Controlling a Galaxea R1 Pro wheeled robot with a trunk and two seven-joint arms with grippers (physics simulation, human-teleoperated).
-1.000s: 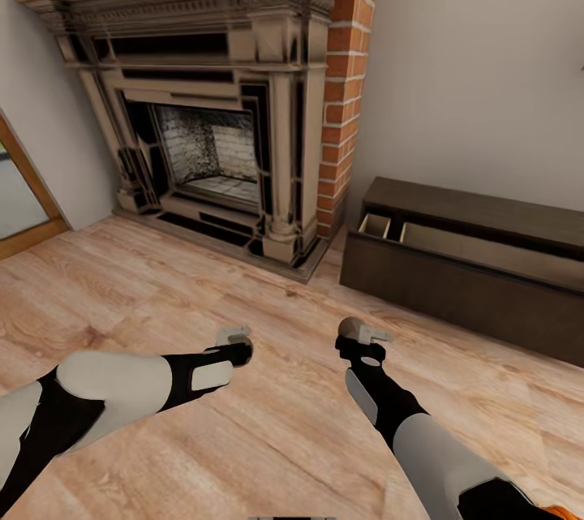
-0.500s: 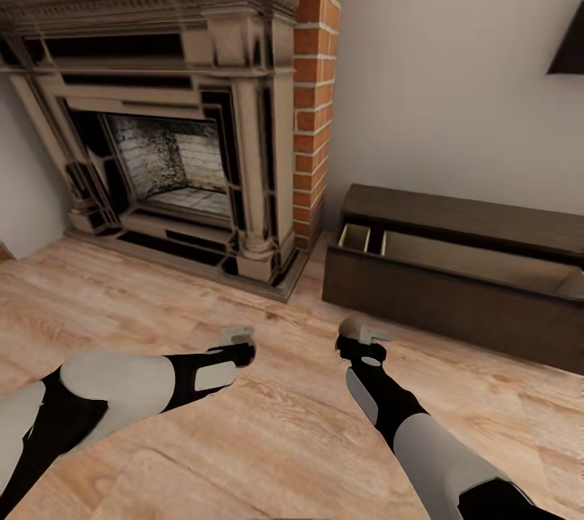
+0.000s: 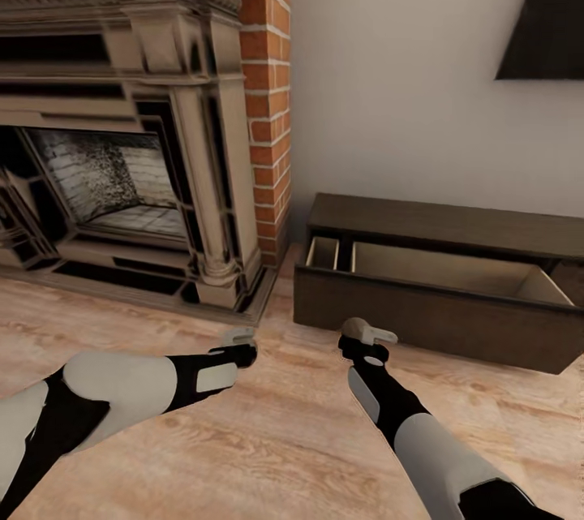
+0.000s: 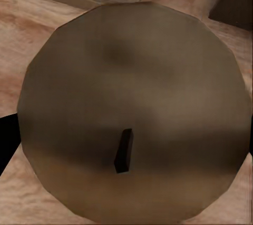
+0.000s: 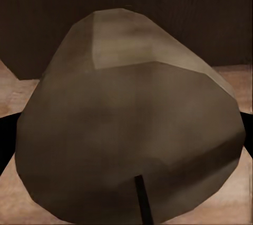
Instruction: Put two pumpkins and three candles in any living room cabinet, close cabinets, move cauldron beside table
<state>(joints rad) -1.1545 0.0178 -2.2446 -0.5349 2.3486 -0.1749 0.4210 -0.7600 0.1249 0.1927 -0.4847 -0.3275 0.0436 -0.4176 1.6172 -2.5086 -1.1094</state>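
Grey-brown wax is pressing close against both wrist cameras. In the left wrist view a candle (image 4: pixel 132 114) is showing its pale round top and short dark wick, with black slivers of finger (image 4: pixel 6 140) hugging its edges, so the left gripper (image 3: pixel 237 336) is pinching that candle. In the right wrist view a second candle (image 5: pixel 129 125) is sitting tilted, its wick dark at the near edge and black finger tips (image 5: pixel 8 135) flanking it; the right gripper (image 3: pixel 369 333) is likewise clamping its candle.

In the head view both candles are appearing as small pale lumps at the ends of the arms, the left candle (image 3: pixel 237 335) and the right candle (image 3: pixel 357 329) well apart from each other and both hanging above the light wood plank floor (image 3: pixel 284 439).

Beyond the right gripper the dark-brown cabinet (image 3: pixel 438 317) is standing against the pale wall (image 3: pixel 389 98), its wide drawer (image 3: pixel 454 272) pulled open and showing a tan interior; a narrow tan compartment (image 3: pixel 323 252) is sitting at its end nearest the brick. The brick column (image 3: pixel 268 82) and the carved fireplace surround (image 3: pixel 122 139) are standing beside the cabinet, ahead of the left arm. A black TV corner (image 3: pixel 543 17) is hanging on the wall above the cabinet.
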